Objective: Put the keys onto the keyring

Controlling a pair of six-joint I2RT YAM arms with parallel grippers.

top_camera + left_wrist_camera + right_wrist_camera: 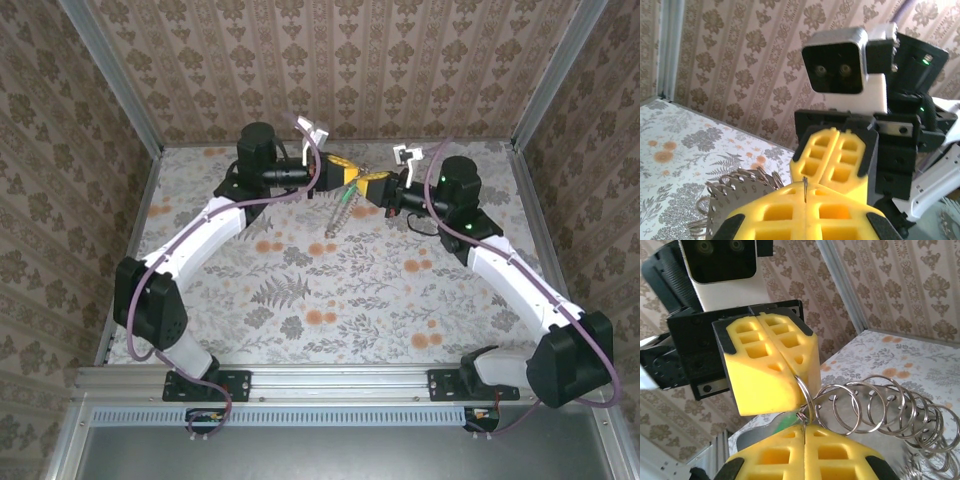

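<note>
Left claw (792,367) opposite right claw (805,442); ring coil (880,407) alongside

left jaws and right jaws tip to tip above the far table (250,290), ring chain (340,212) hanging below them

Top camera overlooks the table (300,290); 2 wrist cameras (840,62) face each other.

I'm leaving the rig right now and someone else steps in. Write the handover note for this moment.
Left gripper: jaws shut on the keyring, mid-air.
Right gripper: jaws shut, tip to tip with it at that ring; what it pinches is unclear.
Chain of silver rings dangles from there.
Green key sits beside the right gripper; not seen threaded.
To do: get the key onto the ring.
</note>
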